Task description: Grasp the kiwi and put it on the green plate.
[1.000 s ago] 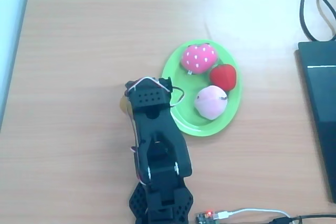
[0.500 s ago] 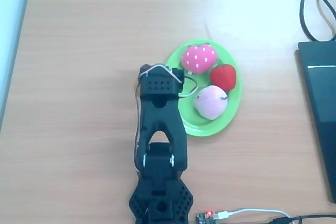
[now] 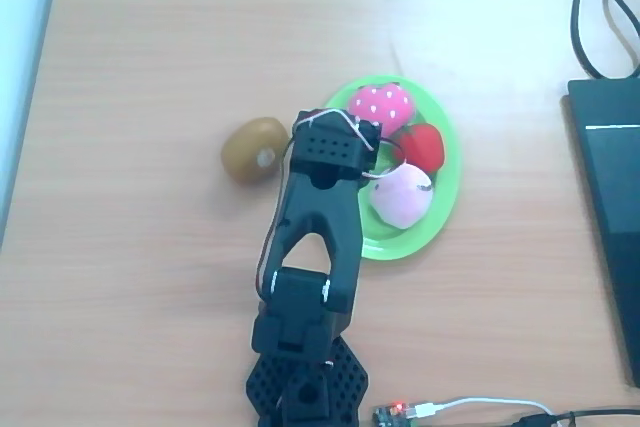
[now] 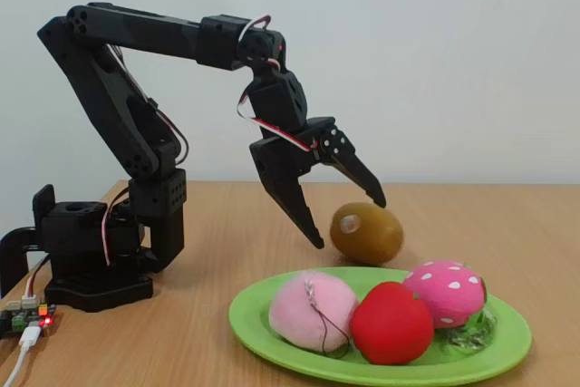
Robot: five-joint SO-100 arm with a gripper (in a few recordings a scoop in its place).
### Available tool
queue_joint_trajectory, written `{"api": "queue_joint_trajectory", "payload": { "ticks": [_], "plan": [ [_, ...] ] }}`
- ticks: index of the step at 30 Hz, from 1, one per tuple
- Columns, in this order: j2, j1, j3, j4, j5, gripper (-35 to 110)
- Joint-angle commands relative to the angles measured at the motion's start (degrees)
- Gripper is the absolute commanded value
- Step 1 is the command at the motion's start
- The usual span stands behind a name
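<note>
While the kiwi point(image 4: 366, 233) is lying on the tabletop point(image 3: 150, 67) beside the green plate point(image 4: 272, 337), the gripper point(image 4: 349, 219) is hovering above, jaws apart and empty.

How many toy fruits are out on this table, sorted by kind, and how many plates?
Kiwi: 1, on the table beside the plate
Strawberry: 1, on the plate
Peach: 1, on the plate
Red fruit: 1, on the plate, kind unclear
Green plate: 1
Total: 4 toy fruits and 1 plate, 5 things.
</note>
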Motion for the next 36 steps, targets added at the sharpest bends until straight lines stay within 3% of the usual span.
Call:
{"api": "queue_joint_trajectory", "payload": {
  "ticks": [1, 12, 18, 27, 36],
  "plan": [
    [0.44, -0.26, -0.62, 0.53, -1.05, 43],
    [-1.58, -16.17, 0.53, 0.26, 1.14, 45],
    [-12.66, -24.17, -9.49, 0.18, 7.47, 45],
    [-25.66, -28.39, -30.06, 1.49, 10.02, 45],
    [-26.72, -28.30, -30.41, 1.85, 10.02, 44]
  ]
}}
